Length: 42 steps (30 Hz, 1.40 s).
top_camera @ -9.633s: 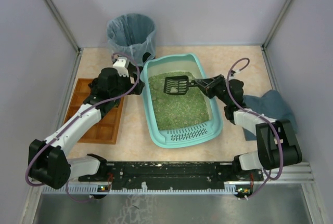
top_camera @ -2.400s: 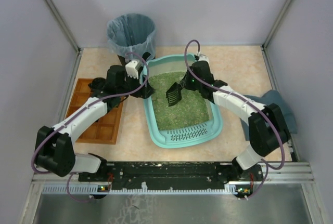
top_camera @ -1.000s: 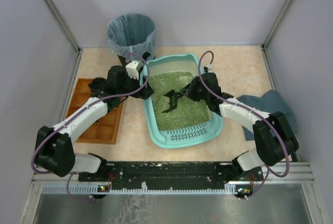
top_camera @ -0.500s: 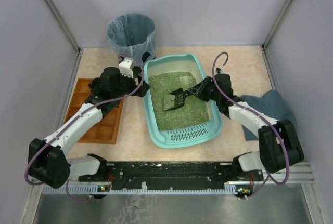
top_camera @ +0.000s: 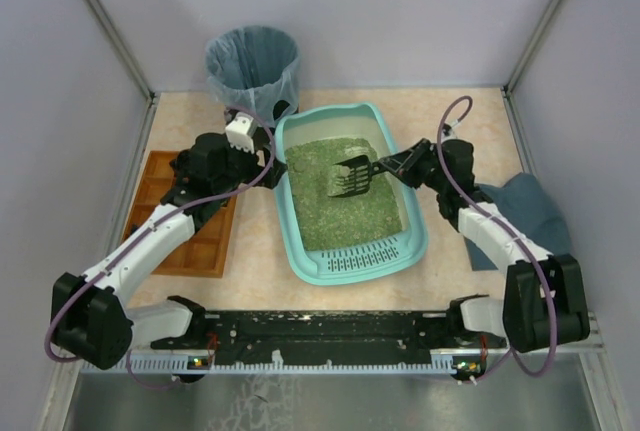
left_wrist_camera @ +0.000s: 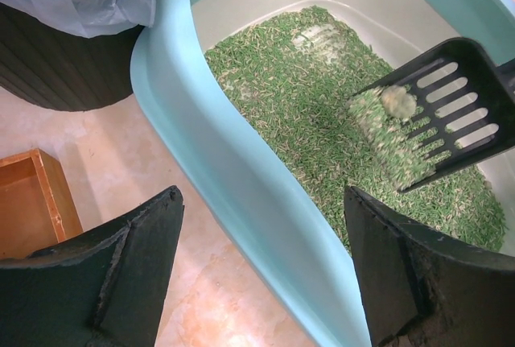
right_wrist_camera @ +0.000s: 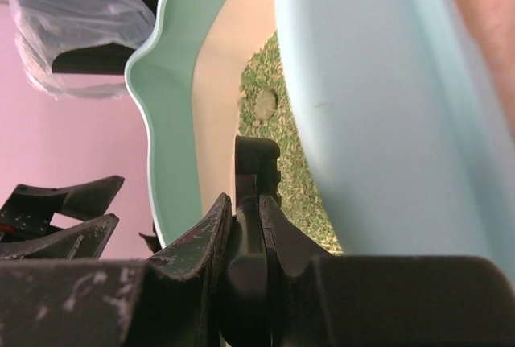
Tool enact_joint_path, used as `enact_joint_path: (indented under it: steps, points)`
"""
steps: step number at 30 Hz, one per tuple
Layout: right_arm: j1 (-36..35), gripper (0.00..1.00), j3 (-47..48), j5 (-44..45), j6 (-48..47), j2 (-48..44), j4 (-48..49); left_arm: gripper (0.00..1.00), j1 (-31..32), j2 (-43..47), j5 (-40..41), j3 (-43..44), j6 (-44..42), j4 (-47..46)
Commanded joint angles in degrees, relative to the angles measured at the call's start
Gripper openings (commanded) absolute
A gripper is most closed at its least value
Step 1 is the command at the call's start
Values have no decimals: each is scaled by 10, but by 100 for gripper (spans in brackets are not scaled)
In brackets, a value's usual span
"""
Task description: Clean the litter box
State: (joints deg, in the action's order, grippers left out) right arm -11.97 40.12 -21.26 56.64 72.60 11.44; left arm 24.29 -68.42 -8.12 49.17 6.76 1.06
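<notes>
1. A brown wooden compartment tray (top_camera: pixel 190 221) lies flat along the left edge of the table (top_camera: pixel 450 121), partly under the left arm.
2. The left gripper (left_wrist_camera: pixel 261 198) hovers at the far left corner of the litter box. Its two black fingers (left_wrist_camera: pixel 137 266) stand well apart with nothing between them. In the left wrist view the box's left rim runs between them, lower down.
3. A black bin with a blue-grey bag (top_camera: pixel 252 66) stands upright at the table's far edge, just beside the far left corner of the litter box.
4. The teal litter box (top_camera: pixel 288 211) sits flat in the middle of the table. Its slotted grate lip (top_camera: pixel 362 259) is at the near end, and green pellet litter (top_camera: pixel 350 216) covers its floor.
5. A black slotted scoop (top_camera: pixel 350 178) is held over the litter in the far half of the box, tilted, with its handle pointing towards the right rim. Green pellets and a pale clump (left_wrist_camera: pixel 396 103) lie on its blade.
6. The right gripper (top_camera: pixel 400 164) reaches over the right rim of the box, its fingers (right_wrist_camera: pixel 201 234) clamped together on the scoop's handle.
7. A blue-grey cloth (top_camera: pixel 535 206) lies crumpled at the right edge of the table, well apart from the box and partly hidden by the right arm.
</notes>
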Motion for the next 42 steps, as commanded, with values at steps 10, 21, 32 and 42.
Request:
enact_joint_path:
  steps: [10,21,32,42]
  points:
    - [66,0,-37,-102,71,-23,148,86,3,3,-1,3,-8,-14]
    - [123,0,-55,-149,115,-37,155,86,3,-3,-9,9,-7,-9]
    - [109,0,-93,-156,193,-17,305,86,2,-3,-5,5,-7,-11]
    - [100,0,-84,-173,226,7,331,86,3,-5,-4,2,-6,-14]
